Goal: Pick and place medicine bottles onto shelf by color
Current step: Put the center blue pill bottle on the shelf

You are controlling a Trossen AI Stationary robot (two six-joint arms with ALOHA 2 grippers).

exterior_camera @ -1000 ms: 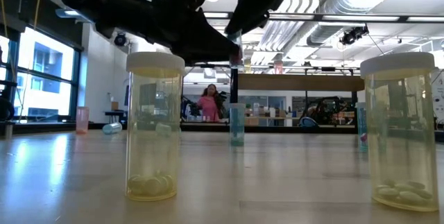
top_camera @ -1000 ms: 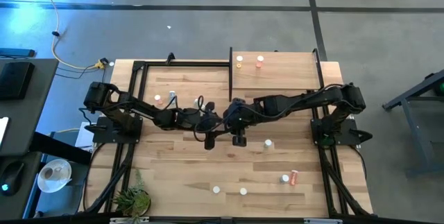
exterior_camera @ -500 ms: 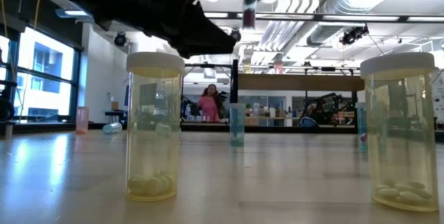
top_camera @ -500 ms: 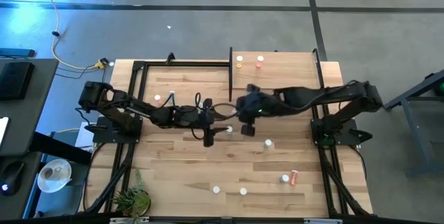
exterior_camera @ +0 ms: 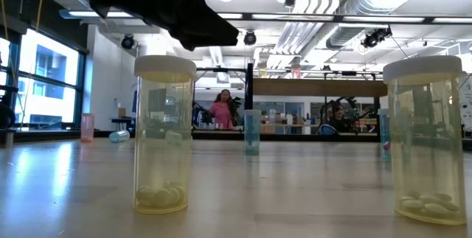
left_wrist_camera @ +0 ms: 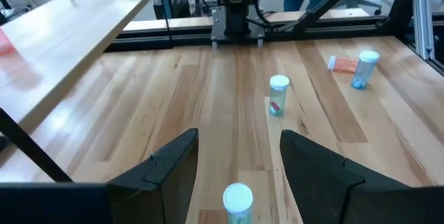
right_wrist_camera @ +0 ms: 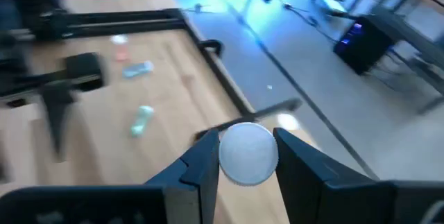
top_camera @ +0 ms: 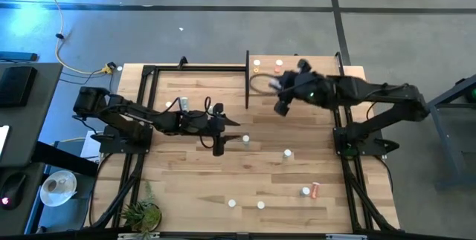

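Note:
My right gripper [top_camera: 275,88] hangs over the shelf [top_camera: 312,80], a pale panel at the table's far right, and is shut on a white-capped bottle [right_wrist_camera: 248,153] whose body is hidden. A yellow bottle [top_camera: 256,65] and a pink one [top_camera: 279,65] stand on the shelf's far edge. My left gripper [top_camera: 223,137] is open at mid-table. A teal bottle [left_wrist_camera: 238,200] stands upright on the tabletop beyond and well below its fingertips, untouched; it also shows in the high view [top_camera: 245,139]. My right gripper pinches the bottle between its two fingers, one on each side of the white cap [right_wrist_camera: 229,156]. The cap's round top faces the wrist camera, so the bottle's body is hidden behind it. The bottle is lifted clear, above the shelf.
Loose bottles stand or lie on the striped tabletop: three by the left arm [top_camera: 169,105], one at mid-right [top_camera: 287,153], one next to a lying pink one [top_camera: 316,189], two yellow ones near the front edge [top_camera: 260,205]. Black frame posts [top_camera: 247,80] edge the shelf.
My right gripper has risen from mid-table and swung toward the far right, carrying the bottle from beside my left gripper to above the shelf. My left gripper has drawn back a little toward the table's left edge. The teal bottle at mid-table has stayed put.

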